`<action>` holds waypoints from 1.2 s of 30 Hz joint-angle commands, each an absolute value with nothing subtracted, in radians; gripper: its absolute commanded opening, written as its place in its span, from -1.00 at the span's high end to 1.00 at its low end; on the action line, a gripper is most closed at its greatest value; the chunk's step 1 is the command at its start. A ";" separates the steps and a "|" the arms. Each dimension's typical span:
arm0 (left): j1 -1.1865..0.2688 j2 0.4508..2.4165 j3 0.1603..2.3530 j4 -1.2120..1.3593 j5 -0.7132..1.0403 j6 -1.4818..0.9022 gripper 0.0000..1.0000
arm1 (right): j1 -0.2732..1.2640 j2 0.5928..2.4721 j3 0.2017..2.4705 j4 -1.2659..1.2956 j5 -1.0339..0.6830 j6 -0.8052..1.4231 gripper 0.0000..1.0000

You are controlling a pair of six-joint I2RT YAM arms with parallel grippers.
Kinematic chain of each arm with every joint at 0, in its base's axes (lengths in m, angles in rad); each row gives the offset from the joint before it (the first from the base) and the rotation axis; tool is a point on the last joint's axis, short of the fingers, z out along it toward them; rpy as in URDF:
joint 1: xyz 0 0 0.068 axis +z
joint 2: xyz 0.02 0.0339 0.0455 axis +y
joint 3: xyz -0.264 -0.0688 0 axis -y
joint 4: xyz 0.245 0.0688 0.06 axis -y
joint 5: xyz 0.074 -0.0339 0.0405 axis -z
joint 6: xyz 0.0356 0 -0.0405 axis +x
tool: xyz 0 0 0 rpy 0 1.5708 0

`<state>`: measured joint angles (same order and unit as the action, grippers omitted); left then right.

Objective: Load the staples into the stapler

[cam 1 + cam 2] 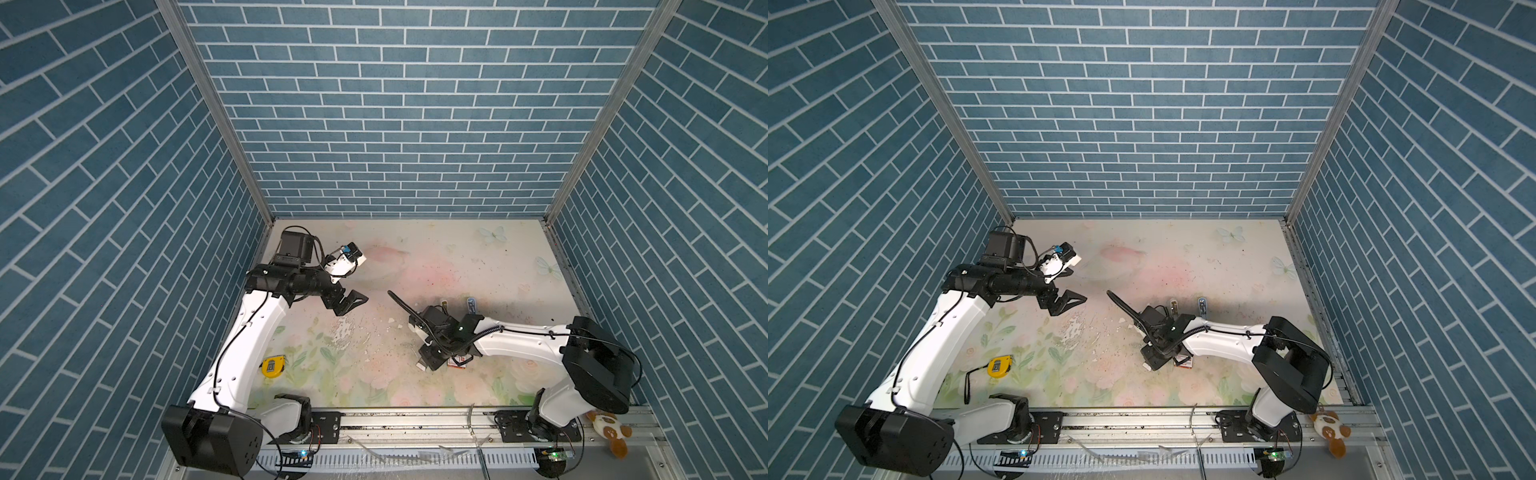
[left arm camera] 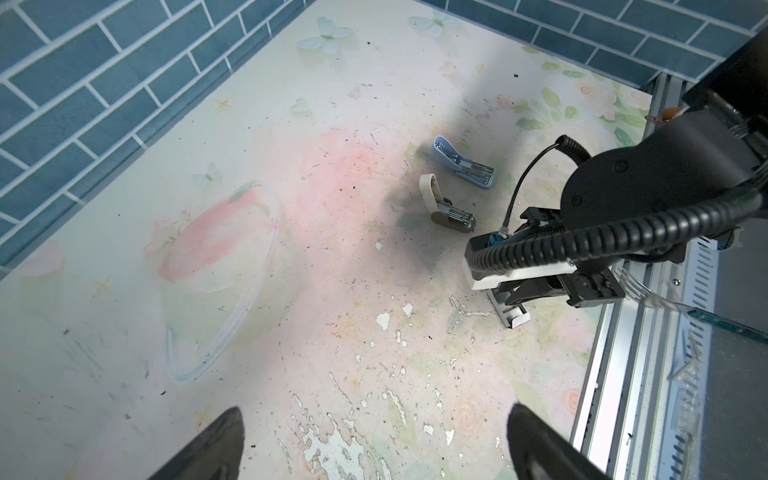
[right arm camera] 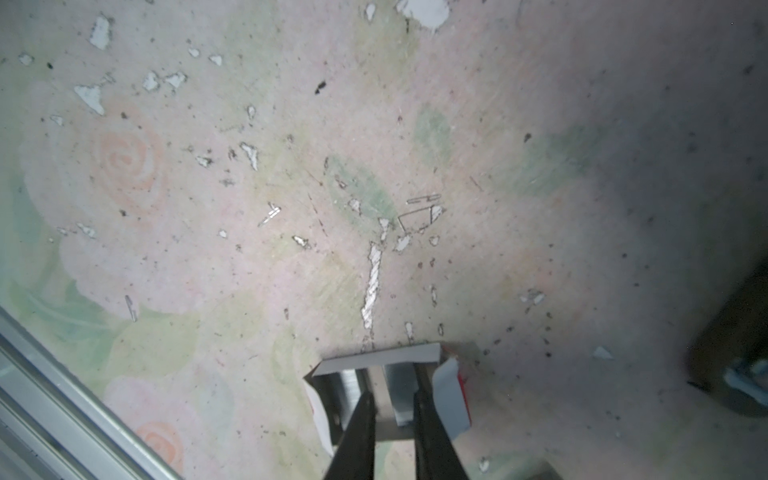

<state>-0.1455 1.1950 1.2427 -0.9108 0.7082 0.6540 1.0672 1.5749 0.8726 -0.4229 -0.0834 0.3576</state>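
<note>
Reaching into the staple box (image 3: pixel 451 399), right gripper (image 3: pixel 392 397) showed narrow jaws among the staples (image 3: pixel 347 388) in its grey tray; grip unclear. Left gripper (image 1: pixel 356 305) hung over the counter (image 2: pixel 291 249), jaws wide, empty.

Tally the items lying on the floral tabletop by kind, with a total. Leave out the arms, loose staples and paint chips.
Staplers: 2 (blue stapler, cream stapler)
Tape measure: 1
Staple boxes: 2
Total: 5
</note>
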 commanded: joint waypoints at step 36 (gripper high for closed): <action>-0.110 1.179 1.192 -0.854 0.792 0.604 -0.99 | 1.091 1.670 0.929 -0.474 -0.012 0.328 0.59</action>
